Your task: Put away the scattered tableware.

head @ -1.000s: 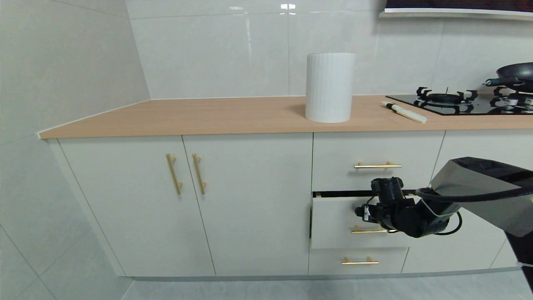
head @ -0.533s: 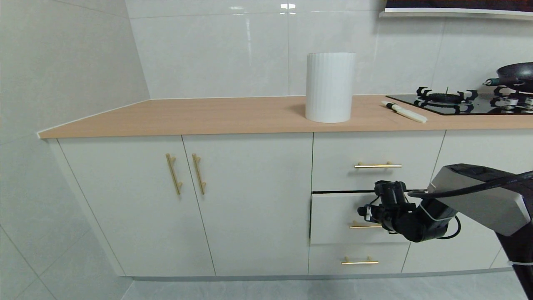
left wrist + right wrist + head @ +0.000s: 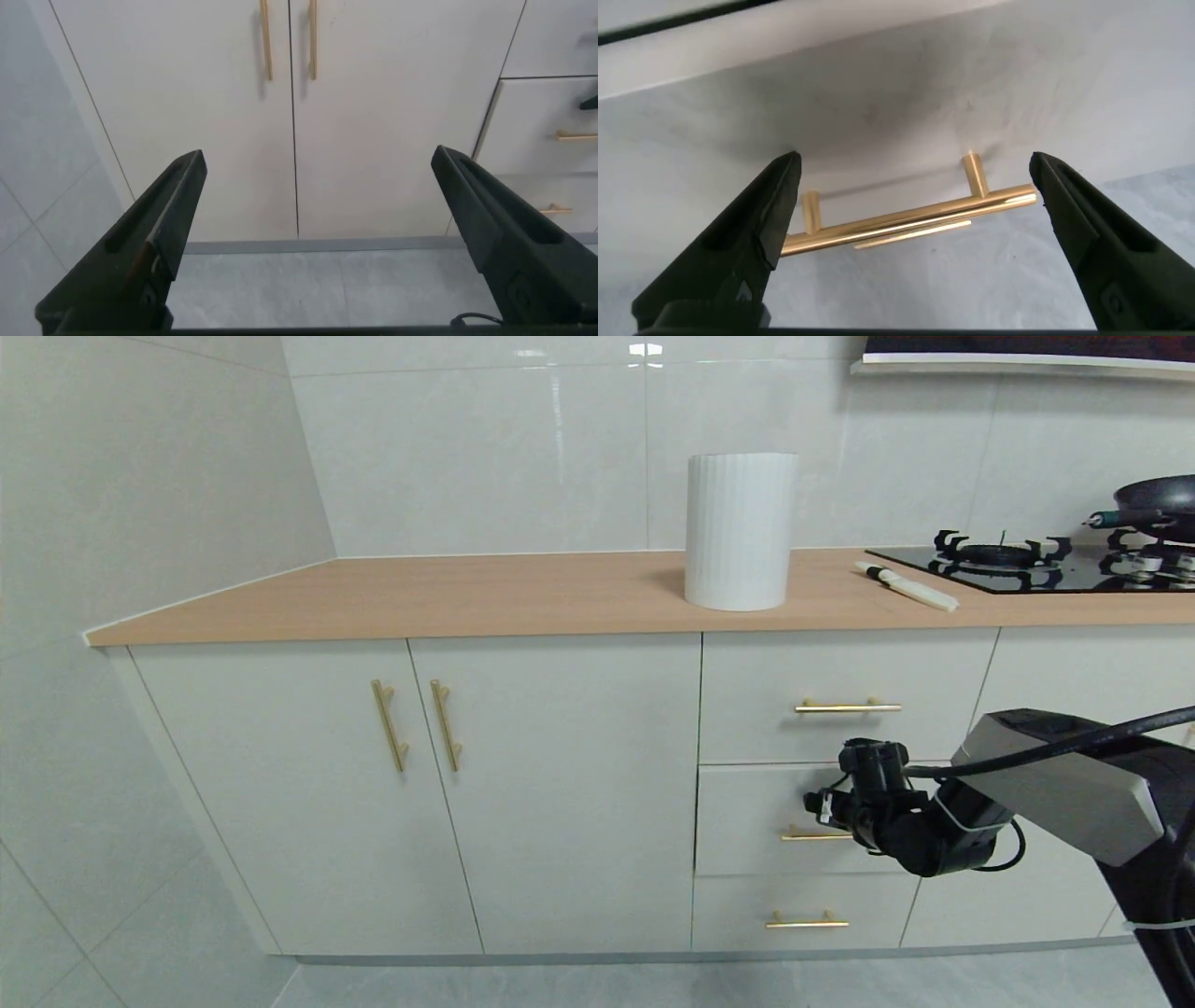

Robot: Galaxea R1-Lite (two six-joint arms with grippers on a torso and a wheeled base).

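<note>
Right gripper (image 3: 915, 168), lower right of head view: fingers spread, handle (image 3: 906, 224) of the slightly open middle drawer (image 3: 747, 812) between them. Left gripper (image 3: 318, 159): fingers spread, facing 2 cabinet doors (image 3: 392, 112). Knife (image 3: 907, 586) lies on worktop (image 3: 467, 597), right of frame, between white canister (image 3: 740, 532) and hob (image 3: 1027, 574).

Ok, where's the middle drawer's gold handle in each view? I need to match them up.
Head view: middle drawer handle, partly behind the right claw.
Left wrist view: handle cut off at the frame edge, past the double doors.
Right wrist view: handle centred inside the open right claw.
Shared landmark: the middle drawer's white front.
</note>
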